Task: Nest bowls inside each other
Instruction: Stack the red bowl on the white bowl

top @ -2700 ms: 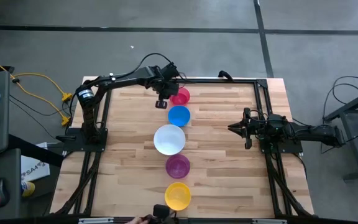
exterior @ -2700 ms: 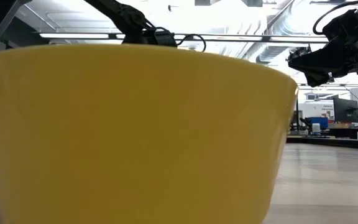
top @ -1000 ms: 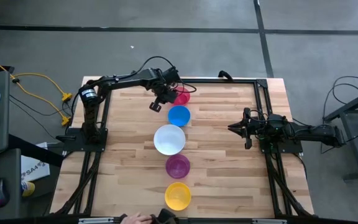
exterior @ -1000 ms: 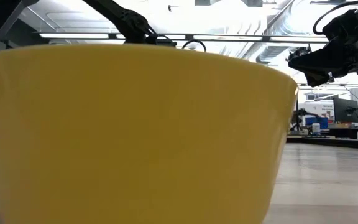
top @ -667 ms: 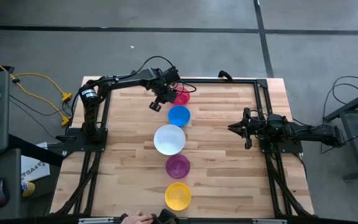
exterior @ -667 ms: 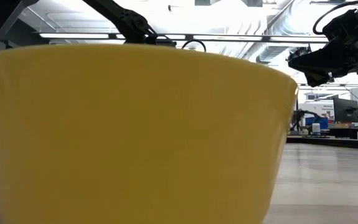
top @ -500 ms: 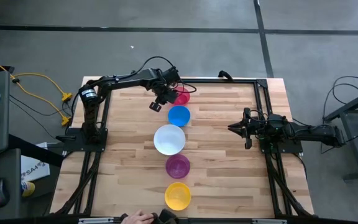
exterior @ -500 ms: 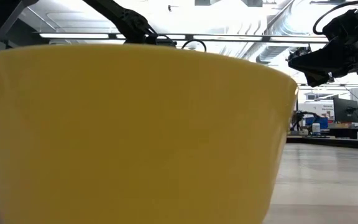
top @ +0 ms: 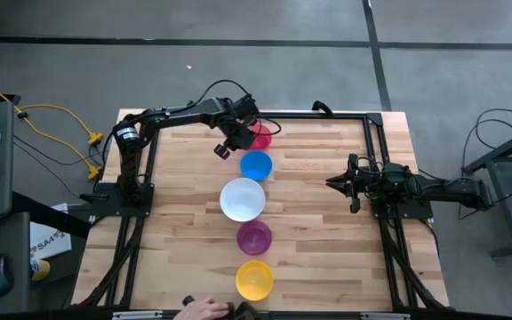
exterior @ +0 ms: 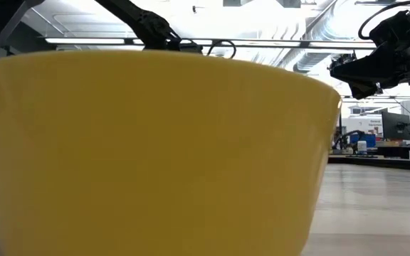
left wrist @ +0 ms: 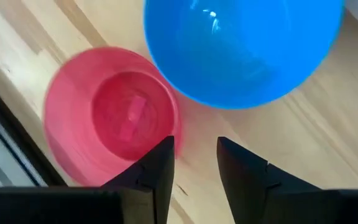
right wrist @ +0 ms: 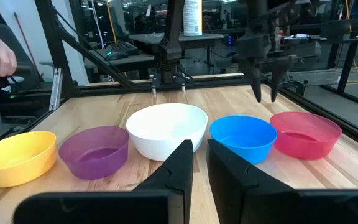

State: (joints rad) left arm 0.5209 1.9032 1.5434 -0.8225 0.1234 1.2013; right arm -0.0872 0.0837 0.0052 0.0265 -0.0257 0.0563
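Five bowls stand in a row down the table's middle, each on its base: pink-red (top: pixel 259 136) farthest, then blue (top: pixel 256 164), white (top: pixel 243 198), purple (top: pixel 254 237) and yellow (top: pixel 254 279) nearest. My left gripper (left wrist: pixel 196 152) is open and points down just above the pink-red bowl (left wrist: pixel 107 118). One finger is over that bowl's rim on the blue bowl's (left wrist: pixel 241 50) side, the other over bare wood. In the right wrist view its fingertips (right wrist: pixel 266 96) hang clear above the rims. My right gripper (right wrist: pixel 199 155) waits at the table's right, shut on nothing.
The yellow bowl (exterior: pixel 155 149) fills the low view. A person's hand (top: pixel 204 308) rests at the table's near edge by the yellow bowl. Black frame rails (top: pixel 372 133) run along the table's far and side edges. Bare wood lies left and right of the row of bowls.
My left gripper has stayed above the pink-red bowl, and its wrist has rolled a little. The bowls stand where they were. The person's hand at the near edge has shifted slightly toward the right.
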